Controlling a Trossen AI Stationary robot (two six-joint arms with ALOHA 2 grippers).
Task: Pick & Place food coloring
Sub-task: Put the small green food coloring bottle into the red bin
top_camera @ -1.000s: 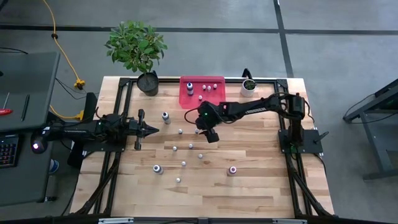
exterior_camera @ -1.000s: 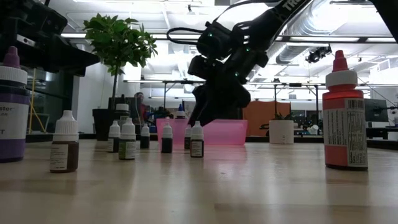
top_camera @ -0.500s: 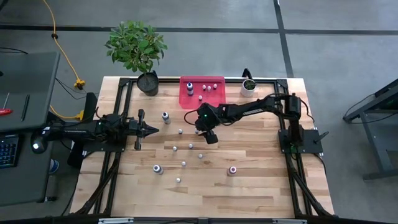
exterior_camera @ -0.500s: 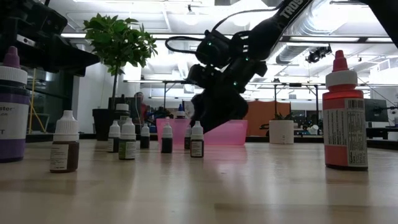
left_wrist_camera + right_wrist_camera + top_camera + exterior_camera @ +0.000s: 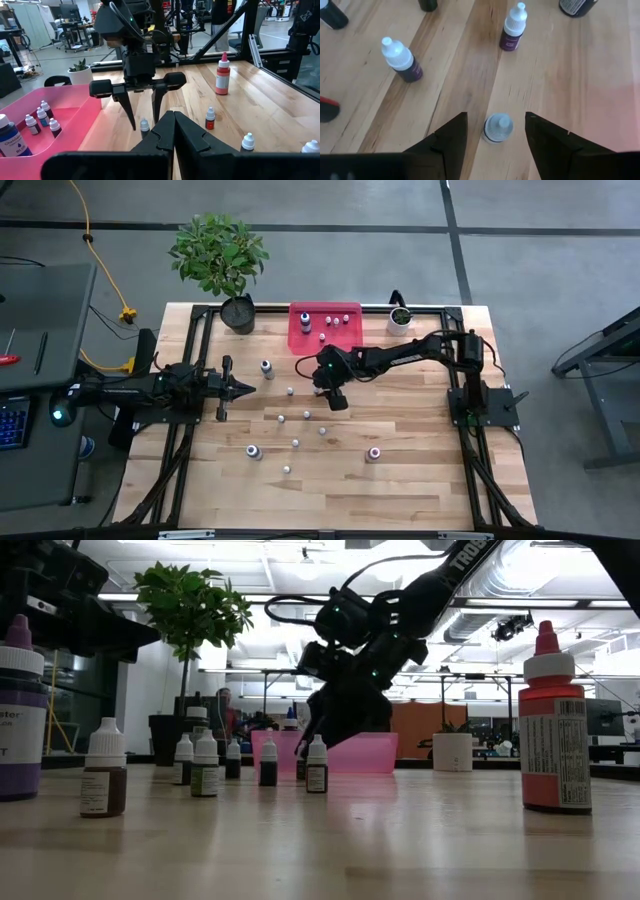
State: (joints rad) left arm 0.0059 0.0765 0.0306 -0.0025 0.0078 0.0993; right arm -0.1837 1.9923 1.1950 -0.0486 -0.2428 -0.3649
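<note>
So the right gripper (image 5: 322,391) is down over the wooden worktop (image 5: 420,470) just in front of the pink bin (image 5: 300,340), and its jaws are spread apart with one small white-capped dropper bottle (image 5: 497,128) standing upright between the two fingers (image 5: 445,145). There's a gap on both sides of the bottle, so the fingers aren't touching it. From the left wrist camera you can see the same thing: the two dark fingers point straight down on either side of that little bottle (image 5: 144,125), right beside the bin's wall (image 5: 75,107).

The rest of the food coloring is split up. A handful of tiny bottles (image 5: 42,117) plus a bigger blue one (image 5: 10,145) are already standing inside the pink bin. More small bottles are scattered upright on the worktop farther out from the bin, well apart from each other, including a bigger red one (image 5: 555,730) and a purple one (image 5: 20,720) that loom large in the low camera.

The left gripper (image 5: 243,388) is parked off to the side of the bin, hanging above the worktop, jaws pressed together with nothing in them.

There's a leafy potted plant (image 5: 220,260) at the back corner of the worktop next to the bin, and a small white plant pot (image 5: 399,317) on the bin's other side.
</note>
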